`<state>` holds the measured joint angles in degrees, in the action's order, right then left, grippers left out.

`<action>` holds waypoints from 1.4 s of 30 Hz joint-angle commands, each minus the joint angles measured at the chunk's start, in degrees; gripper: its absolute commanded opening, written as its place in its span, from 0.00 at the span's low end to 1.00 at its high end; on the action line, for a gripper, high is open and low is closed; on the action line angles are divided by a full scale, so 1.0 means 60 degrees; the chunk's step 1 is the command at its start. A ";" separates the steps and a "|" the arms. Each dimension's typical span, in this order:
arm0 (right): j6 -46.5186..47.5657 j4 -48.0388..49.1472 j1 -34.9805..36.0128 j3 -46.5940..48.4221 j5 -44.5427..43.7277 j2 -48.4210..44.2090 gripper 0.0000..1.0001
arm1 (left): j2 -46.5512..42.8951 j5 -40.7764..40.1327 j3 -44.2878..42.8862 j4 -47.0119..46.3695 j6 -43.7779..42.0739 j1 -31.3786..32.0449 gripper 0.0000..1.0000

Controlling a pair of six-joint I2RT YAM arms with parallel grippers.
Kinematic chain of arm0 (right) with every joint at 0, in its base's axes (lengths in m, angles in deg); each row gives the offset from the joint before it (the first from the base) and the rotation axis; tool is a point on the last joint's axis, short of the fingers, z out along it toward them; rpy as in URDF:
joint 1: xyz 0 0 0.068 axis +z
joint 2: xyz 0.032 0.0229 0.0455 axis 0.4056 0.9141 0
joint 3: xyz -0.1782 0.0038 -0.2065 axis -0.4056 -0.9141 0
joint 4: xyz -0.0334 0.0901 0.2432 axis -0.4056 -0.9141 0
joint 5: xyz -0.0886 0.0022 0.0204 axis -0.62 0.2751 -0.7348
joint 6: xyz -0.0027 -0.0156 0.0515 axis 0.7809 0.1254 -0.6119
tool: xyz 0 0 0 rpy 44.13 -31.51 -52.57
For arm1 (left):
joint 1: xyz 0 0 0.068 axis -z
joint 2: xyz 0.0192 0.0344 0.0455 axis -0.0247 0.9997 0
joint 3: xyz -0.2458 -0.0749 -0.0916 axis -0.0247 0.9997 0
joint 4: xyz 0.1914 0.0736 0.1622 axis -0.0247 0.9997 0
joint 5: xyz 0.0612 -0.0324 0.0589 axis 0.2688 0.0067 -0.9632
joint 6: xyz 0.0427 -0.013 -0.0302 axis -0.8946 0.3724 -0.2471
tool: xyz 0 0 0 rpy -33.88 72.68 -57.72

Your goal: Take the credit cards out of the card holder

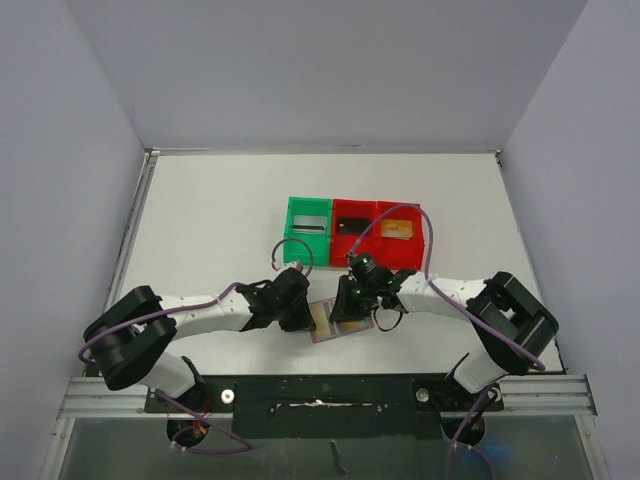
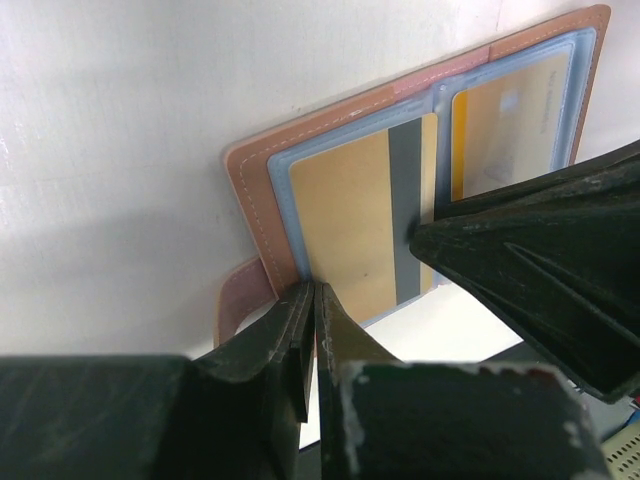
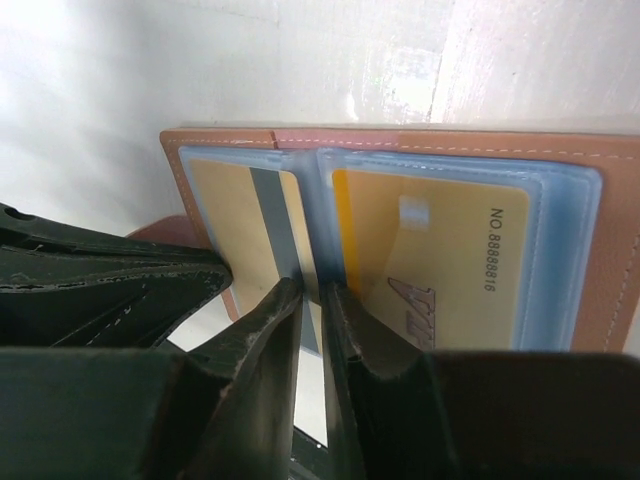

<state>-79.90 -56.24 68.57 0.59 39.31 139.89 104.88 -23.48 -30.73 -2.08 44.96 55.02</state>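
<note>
The tan-brown card holder (image 1: 340, 322) (image 2: 255, 190) (image 3: 620, 260) lies open on the white table, blue sleeves facing up. One sleeve holds a gold credit card with a grey stripe (image 2: 345, 215) (image 3: 225, 210). The other sleeve holds a second gold card (image 2: 510, 120) (image 3: 440, 260). My left gripper (image 1: 303, 312) (image 2: 313, 292) is shut on the holder's left edge beside the snap tab (image 2: 238, 300). My right gripper (image 1: 348, 305) (image 3: 312, 292) has its fingers a narrow gap apart at the middle fold, tips against the striped card's edge. Whether they pinch it is unclear.
Behind the holder stand a green bin (image 1: 289, 232) with a silvery card (image 1: 310, 222) and two joined red bins (image 1: 395, 255) with a black card (image 1: 348, 226) and a gold card (image 1: 400, 230). Purple cables loop over both wrists.
</note>
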 commanded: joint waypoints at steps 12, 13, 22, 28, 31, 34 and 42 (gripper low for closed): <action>-0.0538 0.4118 -0.1219 -0.1941 0.3376 -0.1023 0.00 | 0.0741 -0.0415 0.0147 0.0064 -0.0162 0.0148 0.04; -0.0573 0.4183 -0.1283 -0.2032 0.3400 -0.1037 0.00 | 0.0752 -0.0414 0.0139 0.0064 -0.0171 0.0148 0.04; -0.0362 0.4059 -0.1888 -0.2445 0.3581 -0.1276 0.01 | 0.0741 -0.0448 0.0101 0.0150 -0.0192 0.0148 0.04; -0.0134 0.3995 -0.2152 -0.2646 0.3886 -0.1215 0.03 | 0.0812 -0.0433 0.0040 0.0178 -0.0236 0.0155 0.04; -0.0160 0.4174 -0.2265 -0.2778 0.4010 -0.1203 0.03 | 0.0816 -0.0434 0.0021 0.0196 -0.0252 0.0148 0.04; -0.0265 0.4371 -0.2362 -0.2939 0.4059 -0.1213 0.02 | 0.0816 -0.0434 0.0008 0.0217 -0.0279 0.0153 0.04; -0.0433 0.4331 -0.2705 -0.3226 0.3928 -0.1314 0.04 | 0.0697 -0.0437 -0.0027 0.0240 -0.0288 0.0162 0.04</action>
<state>-82.09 -31.84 53.05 -18.60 61.98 134.12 106.08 -23.37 -31.74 -2.35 44.63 55.24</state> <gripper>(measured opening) 0.050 0.043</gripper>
